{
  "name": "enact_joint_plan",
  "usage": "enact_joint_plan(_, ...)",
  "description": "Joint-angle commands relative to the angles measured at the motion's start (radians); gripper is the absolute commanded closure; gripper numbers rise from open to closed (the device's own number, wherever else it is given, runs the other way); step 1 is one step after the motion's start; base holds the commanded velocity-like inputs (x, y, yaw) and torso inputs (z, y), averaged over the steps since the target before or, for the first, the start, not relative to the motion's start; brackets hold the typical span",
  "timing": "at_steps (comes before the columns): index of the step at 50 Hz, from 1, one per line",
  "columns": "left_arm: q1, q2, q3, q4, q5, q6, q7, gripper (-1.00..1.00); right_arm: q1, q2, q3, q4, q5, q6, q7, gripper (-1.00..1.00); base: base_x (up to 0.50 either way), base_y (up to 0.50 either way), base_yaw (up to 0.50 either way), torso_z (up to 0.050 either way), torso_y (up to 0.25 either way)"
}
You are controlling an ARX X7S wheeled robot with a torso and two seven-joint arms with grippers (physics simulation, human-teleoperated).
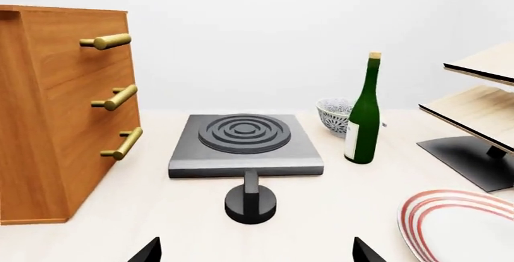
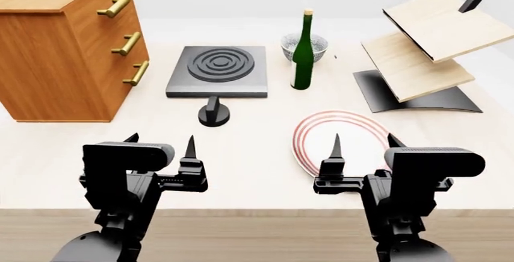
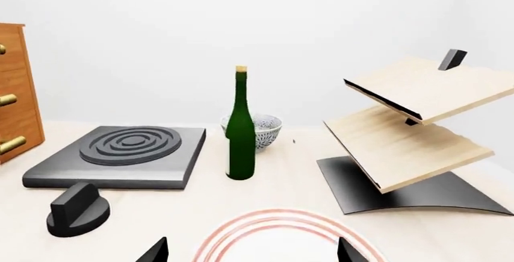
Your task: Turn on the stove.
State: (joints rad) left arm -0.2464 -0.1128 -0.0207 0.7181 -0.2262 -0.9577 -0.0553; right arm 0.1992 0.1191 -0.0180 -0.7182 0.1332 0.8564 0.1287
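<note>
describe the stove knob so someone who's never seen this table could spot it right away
Find the wooden drawer chest; right of it lies the flat grey stove. The knob sits just off its near edge, the only small black round thing there.

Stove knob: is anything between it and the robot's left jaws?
No. Bare table lies between the left gripper and the knob of the stove. The bottle and plate stand off to the right.

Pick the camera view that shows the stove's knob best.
The left wrist view: the knob sits centred and near, its stem reaching the stove. The head view shows it small from above; the right wrist view shows it off to one side.
</note>
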Motion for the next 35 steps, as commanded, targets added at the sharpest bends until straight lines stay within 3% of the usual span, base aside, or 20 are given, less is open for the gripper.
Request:
enact_joint_plan(1, -0.017, -0.011, 0.005, 0.035, -0.015, -0.039, -0.012, -1.0, 0.017, 0.009, 0.013, -0.047, 0.022, 0.051, 0.007, -1.0, 0.5, -0.08, 0.0, 0.0, 0.0)
enact_joint_plan(28, -0.005, -0.022, 0.015, 0.012, -0.037, -0.012, -0.03, -1.0, 0.008, 0.016, 0.028, -0.031, 0.05, 0.023, 0.032, -1.0, 0.5, -0.06, 0.0, 0.0, 0.001)
enact_joint_plan(35, 0.008, -0.028, 0.025, -0.04, -0.025, 0.048, -0.03, -1.0, -0.003, 0.026, 0.006, -0.01, 0.031, -0.023, 0.045, -1.0, 0.06, -0.01, 0.0, 0.0, 0.0)
